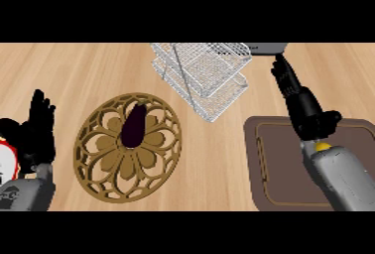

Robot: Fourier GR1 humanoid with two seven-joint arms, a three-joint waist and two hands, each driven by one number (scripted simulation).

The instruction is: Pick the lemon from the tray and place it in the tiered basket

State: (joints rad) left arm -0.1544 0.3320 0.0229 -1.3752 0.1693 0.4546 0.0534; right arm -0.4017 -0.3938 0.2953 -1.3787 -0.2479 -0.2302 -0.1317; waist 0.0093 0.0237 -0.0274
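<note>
The lemon (322,146) shows only as a yellow sliver under the right hand (311,119), whose fingers stretch away from it above the tray (275,163); likely light, firm, slick-skinned (best gripped across its middle); the left hand (36,129) rests open.

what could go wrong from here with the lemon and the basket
1. The right hand is over the brown tray, and only a yellow sliver of the lemon shows at the wrist, so the hold cannot be checked; it may slip on the way.
2. The tiered basket is tilted in this view with thin wire rims; the arm might catch an edge.
3. The dark eggplant on the ornate trivet lies beside the basket and might get bumped.
</note>
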